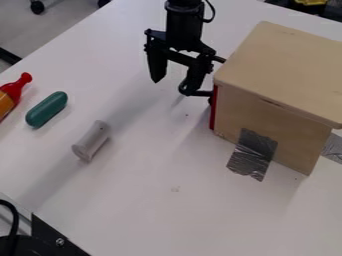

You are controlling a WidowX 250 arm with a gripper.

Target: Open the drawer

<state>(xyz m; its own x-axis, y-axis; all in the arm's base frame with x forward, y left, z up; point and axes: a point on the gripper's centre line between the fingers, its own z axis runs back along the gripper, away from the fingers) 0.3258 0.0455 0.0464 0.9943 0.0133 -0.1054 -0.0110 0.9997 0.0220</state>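
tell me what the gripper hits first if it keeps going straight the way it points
Probably the table below the gripper. It might catch the dark handle by the red drawer front first; depth is unclear from this one view.

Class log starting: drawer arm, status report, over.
Gripper open, beside drawer. Drawer looks shut. Grey cylinder off to one side, likely no obstruction.
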